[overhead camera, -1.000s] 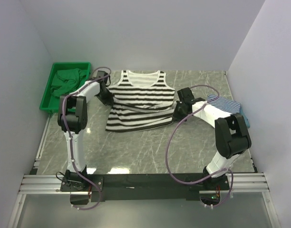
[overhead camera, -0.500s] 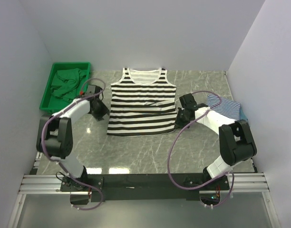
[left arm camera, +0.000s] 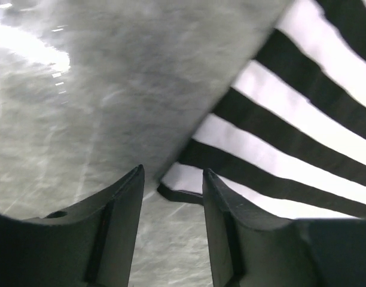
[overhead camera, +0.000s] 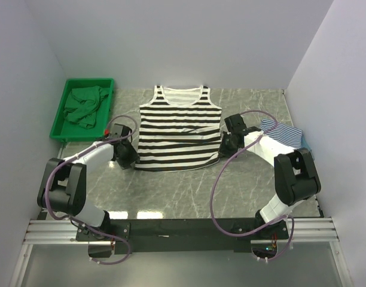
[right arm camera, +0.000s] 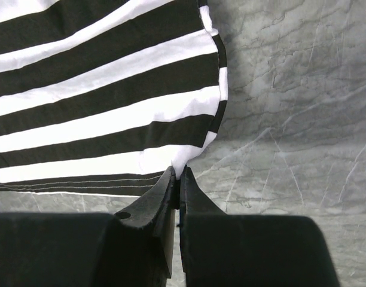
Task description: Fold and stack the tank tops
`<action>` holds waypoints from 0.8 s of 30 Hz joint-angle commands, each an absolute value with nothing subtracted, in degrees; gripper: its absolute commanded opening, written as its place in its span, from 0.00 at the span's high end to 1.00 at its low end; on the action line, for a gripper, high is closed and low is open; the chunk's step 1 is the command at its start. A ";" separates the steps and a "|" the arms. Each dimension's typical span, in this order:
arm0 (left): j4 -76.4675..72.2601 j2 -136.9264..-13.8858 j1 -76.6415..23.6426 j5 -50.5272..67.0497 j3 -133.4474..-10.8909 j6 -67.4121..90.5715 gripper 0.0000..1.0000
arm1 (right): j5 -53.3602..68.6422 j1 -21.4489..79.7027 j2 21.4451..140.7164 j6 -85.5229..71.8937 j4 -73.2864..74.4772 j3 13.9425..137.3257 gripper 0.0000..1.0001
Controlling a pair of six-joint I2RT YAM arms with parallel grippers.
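The wide black-and-white striped tank top [overhead camera: 179,130] lies spread flat on the table, neck toward the back wall. My left gripper [overhead camera: 128,158] sits at its lower left corner; in the left wrist view the gripper [left arm camera: 172,179] is open, with the hem corner [left arm camera: 183,190] lying just beyond the fingertips. My right gripper [overhead camera: 223,147] is at the lower right corner and is shut on the striped top's hem [right arm camera: 189,156]. The thin blue-and-white striped top [overhead camera: 283,133] lies folded at the right, a teal-blue edge [overhead camera: 310,149] showing beside it.
A green bin [overhead camera: 63,113] holding green cloth [overhead camera: 83,106] stands at the back left. The grey marble table [overhead camera: 171,191] runs to the walls on three sides. Cables loop over both arms.
The striped top has been drawn flat toward the near side. My left gripper let go and moved nearer along the left edge to the lower corner. My right gripper barely shifted.
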State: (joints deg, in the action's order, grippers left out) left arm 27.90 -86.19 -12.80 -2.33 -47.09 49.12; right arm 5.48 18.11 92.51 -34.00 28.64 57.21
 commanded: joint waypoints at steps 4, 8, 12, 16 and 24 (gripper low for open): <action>22.59 -86.66 -14.33 -0.53 -45.44 47.99 0.61 | 3.78 17.84 92.90 -33.40 29.26 59.76 1.00; 22.06 -87.80 -14.94 0.62 -45.61 47.55 0.86 | 3.34 17.49 93.25 -33.22 29.88 60.55 1.00; 23.11 -87.37 -14.94 1.58 -47.63 46.67 0.99 | 2.47 16.96 94.13 -32.61 30.93 61.96 1.00; 26.88 -85.69 -13.63 2.54 -52.46 45.88 0.99 | -1.22 16.44 94.75 -31.12 34.18 64.07 1.00; 33.13 -86.31 -5.81 12.65 -60.99 45.62 0.99 | -4.92 12.66 95.36 -27.16 39.37 65.65 1.00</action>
State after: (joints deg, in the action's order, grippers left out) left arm 29.82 -87.46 -7.81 8.16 -57.82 47.20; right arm -1.13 14.41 95.00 -30.04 35.64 63.72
